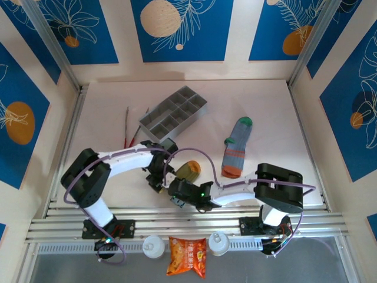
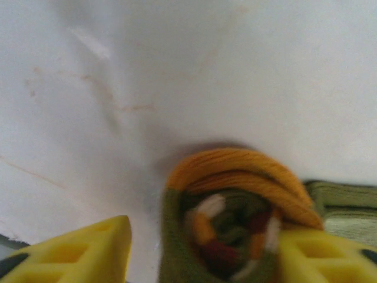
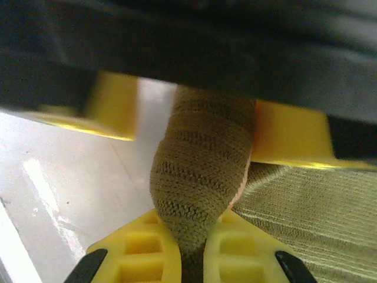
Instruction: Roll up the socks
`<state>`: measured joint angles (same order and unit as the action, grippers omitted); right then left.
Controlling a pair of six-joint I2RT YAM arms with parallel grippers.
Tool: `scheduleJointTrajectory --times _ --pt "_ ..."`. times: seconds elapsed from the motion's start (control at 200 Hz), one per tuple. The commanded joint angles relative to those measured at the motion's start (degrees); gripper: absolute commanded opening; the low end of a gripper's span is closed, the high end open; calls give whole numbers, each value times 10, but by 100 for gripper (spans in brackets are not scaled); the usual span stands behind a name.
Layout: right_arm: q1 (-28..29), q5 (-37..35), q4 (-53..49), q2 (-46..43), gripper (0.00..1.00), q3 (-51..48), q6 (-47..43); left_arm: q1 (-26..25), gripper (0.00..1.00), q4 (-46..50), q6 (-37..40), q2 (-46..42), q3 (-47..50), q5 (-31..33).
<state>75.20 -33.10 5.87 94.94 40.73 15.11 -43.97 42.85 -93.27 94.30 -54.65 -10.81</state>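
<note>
Olive sock (image 3: 200,171) rolled, right gripper (image 3: 191,250) pinching it

You have the olive sock (image 1: 189,170) partly rolled near the front middle of the counter (image 1: 277,106). It forms a tight spiral with an orange band over the outside, orange and cream stripes coiled inside, and its unrolled rest flat. Your grey-blue striped sock (image 1: 237,147) lies flat, unrolled, to its right, green toe far, orange cuff near.
</note>
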Motion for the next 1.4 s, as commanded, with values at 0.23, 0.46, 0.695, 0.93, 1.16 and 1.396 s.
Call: scheduleJointTrajectory --times 0.23,0.46,0.695,0.93,1.16,1.396 --pt "-23 125 -36 71 0 -118 142 38 90 -92 3 -89 52 10" --pt "-42 172 37 81 0 -174 193 69 92 -178 68 -132 82 5" --pt "-62 230 84 123 0 -197 233 72 70 -169 163 -171 105 -4" --pt "-81 259 121 159 0 -213 264 71 60 -139 234 -213 141 13" --pt "-95 273 113 167 0 -201 252 71 57 -217 242 -199 188 -2" --pt "-123 303 116 188 0 -196 254 56 52 -252 263 -136 182 -18"
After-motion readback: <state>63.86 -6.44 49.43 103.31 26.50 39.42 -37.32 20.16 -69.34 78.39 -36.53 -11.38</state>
